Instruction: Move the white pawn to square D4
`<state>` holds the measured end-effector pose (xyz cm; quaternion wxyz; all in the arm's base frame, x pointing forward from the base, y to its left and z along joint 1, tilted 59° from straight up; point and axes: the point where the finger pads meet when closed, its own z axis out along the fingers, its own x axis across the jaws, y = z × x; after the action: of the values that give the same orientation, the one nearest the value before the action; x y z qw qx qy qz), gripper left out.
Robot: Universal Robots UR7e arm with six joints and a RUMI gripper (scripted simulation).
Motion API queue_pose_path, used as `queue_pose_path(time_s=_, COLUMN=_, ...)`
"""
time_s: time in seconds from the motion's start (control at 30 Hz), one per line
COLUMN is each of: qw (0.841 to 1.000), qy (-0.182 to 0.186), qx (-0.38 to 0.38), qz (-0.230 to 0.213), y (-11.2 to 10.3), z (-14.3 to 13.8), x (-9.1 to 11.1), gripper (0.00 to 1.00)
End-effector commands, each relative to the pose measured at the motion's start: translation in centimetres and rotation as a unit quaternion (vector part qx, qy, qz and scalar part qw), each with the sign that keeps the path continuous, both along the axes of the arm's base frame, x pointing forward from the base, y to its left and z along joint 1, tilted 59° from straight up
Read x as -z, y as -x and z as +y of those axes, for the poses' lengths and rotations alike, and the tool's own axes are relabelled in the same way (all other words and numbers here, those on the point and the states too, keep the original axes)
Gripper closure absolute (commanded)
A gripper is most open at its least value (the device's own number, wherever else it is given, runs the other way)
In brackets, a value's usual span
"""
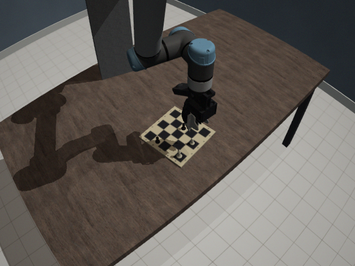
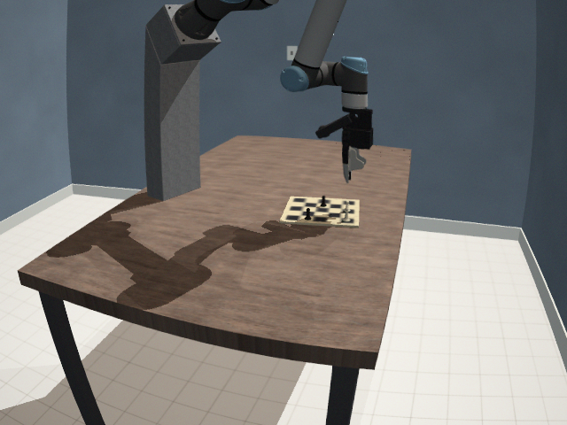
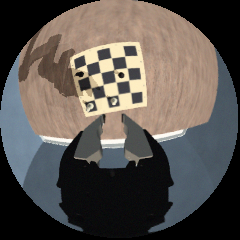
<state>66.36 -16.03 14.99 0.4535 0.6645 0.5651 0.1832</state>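
black two-jaw gripper (image 2: 347,175): nearly closed, empty, high above small checkered chessboard (image 2: 292,214) | board near table's right edge | four pieces upright: two black, two white

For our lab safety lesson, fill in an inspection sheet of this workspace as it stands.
Surface: wooden table, arm's shadow across it.
Job's things: chessboard; two white pieces and two black pieces, all upright; too small to tell which is the pawn.
Clutter: nothing seen.
Grippers: claw high above the board, fingers nearly together, holding nothing.
Cables: nothing seen.
Surroundings: grey pedestal, tiled floor, blue walls.
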Motion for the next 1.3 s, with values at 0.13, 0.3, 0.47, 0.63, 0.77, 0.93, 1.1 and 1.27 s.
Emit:
queue_pose_path(time_s=0.13, qw=1.000, qy=0.000, qx=0.000, qz=-0.001, y=0.0, z=0.0, x=-0.1, gripper=0.80)
queue_pose_path(time_s=0.3, qw=1.000, qy=0.000, qx=0.000, qz=-0.001, y=0.0, z=0.0, x=-0.1, gripper=0.80)
queue_pose_path(time_s=0.47, qw=1.000, qy=0.000, qx=0.000, qz=-0.001, y=0.0, z=0.0, x=-0.1, gripper=0.80)
queue_pose_path(time_s=0.63, qw=1.000, qy=0.000, qx=0.000, qz=-0.001, y=0.0, z=0.0, x=0.0, gripper=0.80)
queue_pose_path(time_s=0.77, qw=1.000, qy=0.000, qx=0.000, qz=-0.001, y=-0.1, z=0.0, x=0.0, gripper=0.80)
queue_pose_path(time_s=0.93, qw=1.000, qy=0.000, qx=0.000, qz=0.000, y=-0.3, z=-0.1, x=0.2, gripper=0.80)
queue_pose_path(time_s=1.1, qw=1.000, qy=0.000, qx=0.000, qz=0.000, y=-0.5, z=-0.3, x=0.3, gripper=0.80)
queue_pose_path(time_s=1.27, qw=1.000, qy=0.000, qx=0.000, qz=0.000, y=-1.0, z=-0.5, x=0.6, gripper=0.80)
